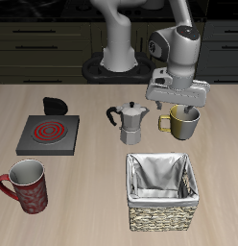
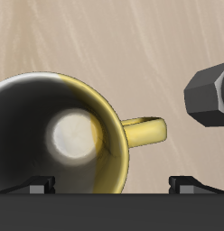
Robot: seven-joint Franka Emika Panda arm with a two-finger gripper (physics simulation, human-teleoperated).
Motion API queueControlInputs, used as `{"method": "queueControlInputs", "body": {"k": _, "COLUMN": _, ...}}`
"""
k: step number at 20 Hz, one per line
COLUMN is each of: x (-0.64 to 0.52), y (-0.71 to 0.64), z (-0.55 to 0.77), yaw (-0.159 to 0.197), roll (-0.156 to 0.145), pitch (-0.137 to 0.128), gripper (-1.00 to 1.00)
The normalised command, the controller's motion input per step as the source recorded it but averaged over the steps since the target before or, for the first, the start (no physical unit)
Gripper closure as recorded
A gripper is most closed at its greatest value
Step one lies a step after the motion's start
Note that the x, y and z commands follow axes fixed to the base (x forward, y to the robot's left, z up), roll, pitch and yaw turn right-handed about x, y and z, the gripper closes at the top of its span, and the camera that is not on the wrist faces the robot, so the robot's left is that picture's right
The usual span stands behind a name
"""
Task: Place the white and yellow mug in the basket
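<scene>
The white and yellow mug stands upright on the table beside a moka pot, farther back than the basket. The basket is square, woven wicker with a grey-white cloth lining, and nothing is in it. My gripper hangs just above the mug, open. In the wrist view the mug shows its pale inside, and its yellow handle points toward the moka pot. The gripper has its fingertips spread wide, with the mug's rim below the gap between them. It holds nothing.
A metal moka pot stands close beside the mug, its dark part showing in the wrist view. A red patterned mug sits near the front edge. A small stove plate with a red coil and a black object lie farther off.
</scene>
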Motion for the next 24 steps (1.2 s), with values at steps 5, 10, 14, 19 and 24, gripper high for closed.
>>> {"method": "queueControlInputs", "body": {"k": 5, "x": -0.01, "y": -0.02, "z": -0.23, "yaw": -0.059, "roll": 0.048, "pitch": 0.052, "gripper": 1.0}}
{"method": "queueControlInputs", "body": {"k": 10, "x": 0.01, "y": -0.08, "z": -0.13, "yaw": -0.04, "roll": 0.01, "pitch": 0.033, "gripper": 1.0}}
{"method": "queueControlInputs", "body": {"k": 14, "x": -0.03, "y": 0.01, "z": 0.0, "yaw": -0.026, "roll": 0.039, "pitch": -0.002, "gripper": 1.0}}
{"method": "queueControlInputs", "body": {"k": 19, "x": 0.11, "y": -0.05, "z": 0.07, "yaw": 0.014, "roll": 0.024, "pitch": -0.018, "gripper": 1.0}}
{"method": "queueControlInputs", "body": {"k": 24, "x": 0.11, "y": 0.04, "z": 0.12, "yaw": 0.032, "roll": 0.018, "pitch": -0.032, "gripper": 1.0}}
